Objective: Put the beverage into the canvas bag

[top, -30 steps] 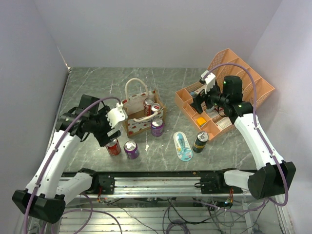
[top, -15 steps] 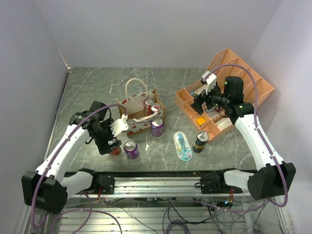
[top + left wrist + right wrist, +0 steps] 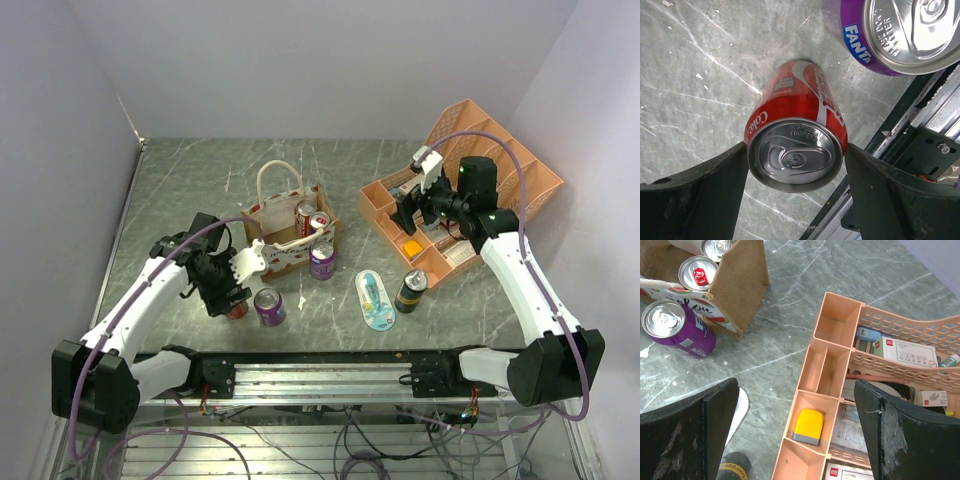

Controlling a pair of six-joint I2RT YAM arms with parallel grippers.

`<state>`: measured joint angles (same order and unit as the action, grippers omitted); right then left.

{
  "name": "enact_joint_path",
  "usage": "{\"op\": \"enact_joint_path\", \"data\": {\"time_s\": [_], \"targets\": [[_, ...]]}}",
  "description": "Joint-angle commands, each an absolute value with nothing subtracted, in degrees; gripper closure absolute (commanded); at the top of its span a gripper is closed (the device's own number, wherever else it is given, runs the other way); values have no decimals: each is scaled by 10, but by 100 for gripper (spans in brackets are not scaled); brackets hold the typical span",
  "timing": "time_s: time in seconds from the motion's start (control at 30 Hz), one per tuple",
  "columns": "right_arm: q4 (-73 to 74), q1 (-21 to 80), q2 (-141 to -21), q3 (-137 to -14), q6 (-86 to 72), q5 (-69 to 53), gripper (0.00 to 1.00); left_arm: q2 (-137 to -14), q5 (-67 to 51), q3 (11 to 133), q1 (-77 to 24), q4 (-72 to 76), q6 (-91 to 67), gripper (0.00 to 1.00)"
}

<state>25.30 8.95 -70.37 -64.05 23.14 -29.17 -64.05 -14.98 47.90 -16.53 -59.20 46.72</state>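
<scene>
The tan canvas bag (image 3: 283,254) with watermelon prints stands at centre-left and also shows in the right wrist view (image 3: 740,285). It holds two cans (image 3: 311,216). A red Coke can (image 3: 800,115) stands upright on the table near the front-left. My left gripper (image 3: 233,300) is over it, and in the left wrist view (image 3: 796,150) both fingers are closing on the can's sides. My right gripper (image 3: 406,212) is open and empty above the orange organizer (image 3: 470,190), as the right wrist view (image 3: 796,385) shows.
A purple Fanta can (image 3: 268,306) stands right next to the Coke can (image 3: 900,30). Another purple can (image 3: 322,260) stands by the bag's front. A black can (image 3: 411,290) and a flat blue-white packet (image 3: 375,298) lie at front centre. The metal rail runs along the front edge.
My left arm has swung down and in from beside the bag, and its fingers now straddle the red Coke can. The right arm has barely moved.
</scene>
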Motion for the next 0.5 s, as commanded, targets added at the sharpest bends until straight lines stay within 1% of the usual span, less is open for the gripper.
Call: {"op": "enact_joint_path", "data": {"time_s": [0.0,0.13,0.2,0.3,0.37,0.47], "targets": [[243,85,-711,-634,234,-292,1,-624,-177,468,-163,-560,470,17],[243,85,-712,-634,233,-294,1,-627,-187,464,-163,-557,475,20],[243,84,-712,-634,233,-294,1,-629,-192,464,-163,-557,477,24],[242,84,-713,-633,234,-293,1,-632,-195,468,-163,-560,479,34],[243,84,-714,-634,234,-292,1,-632,-196,474,-163,-570,483,44],[242,84,-714,-633,234,-294,1,-627,-186,494,-163,-589,487,68]]}}
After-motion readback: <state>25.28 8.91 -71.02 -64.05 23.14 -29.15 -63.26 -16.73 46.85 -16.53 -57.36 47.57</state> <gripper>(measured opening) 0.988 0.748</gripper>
